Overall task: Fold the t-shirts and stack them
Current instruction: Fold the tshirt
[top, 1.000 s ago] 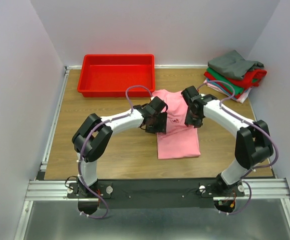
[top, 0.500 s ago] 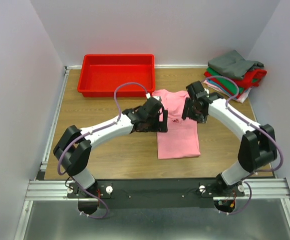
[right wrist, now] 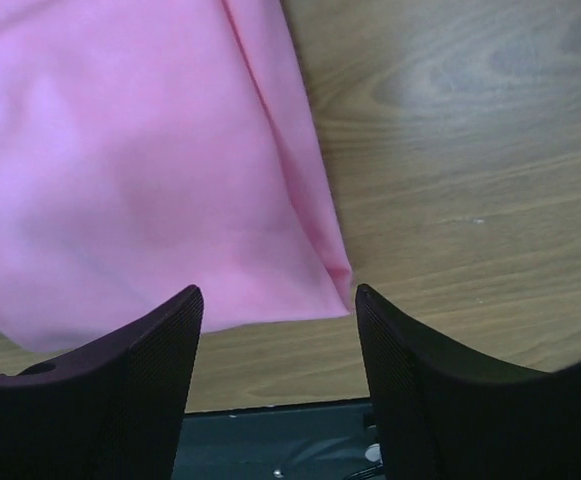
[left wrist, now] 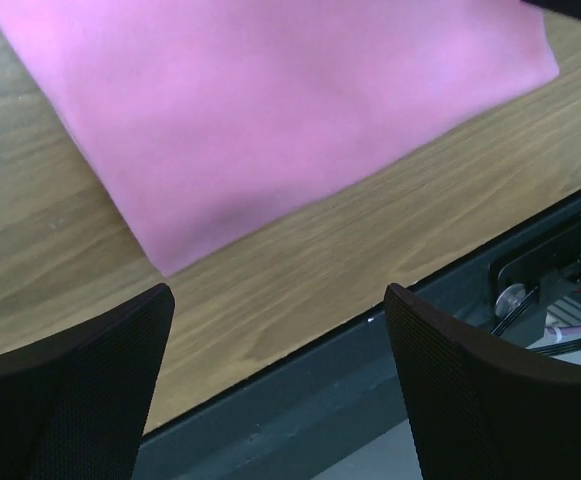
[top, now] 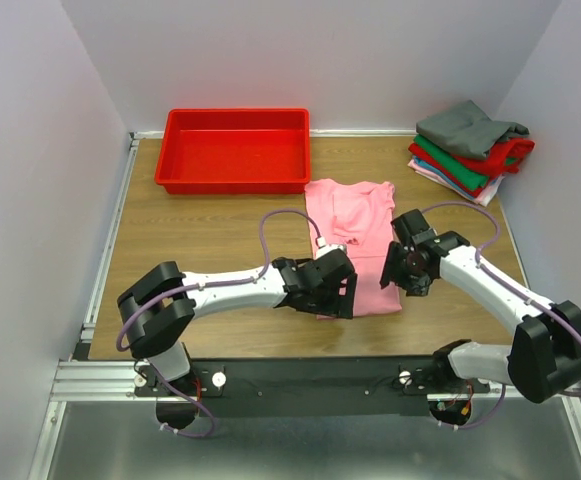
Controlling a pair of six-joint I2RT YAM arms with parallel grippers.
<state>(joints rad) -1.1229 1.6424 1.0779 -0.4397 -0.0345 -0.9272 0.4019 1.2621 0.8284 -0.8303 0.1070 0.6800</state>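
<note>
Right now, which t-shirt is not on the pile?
The light pink t-shirt: it lies alone, spread out near the middle of the table. The others are folded in a stack at the far right corner.

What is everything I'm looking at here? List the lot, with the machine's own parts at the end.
pink t-shirt: one, light pink, lying flat mid-table
folded t-shirts: one pile, grey on top, then red, green and pale ones, far right corner
tray: one, red, far left of the table
table: one, brown wood grain
rail: one, black and silver, along the near edge
left arm: one, white and black with a purple cable, jaws open over the pink shirt's near left corner
right arm: one, white and black with a purple cable, jaws open over the shirt's near right corner
</note>
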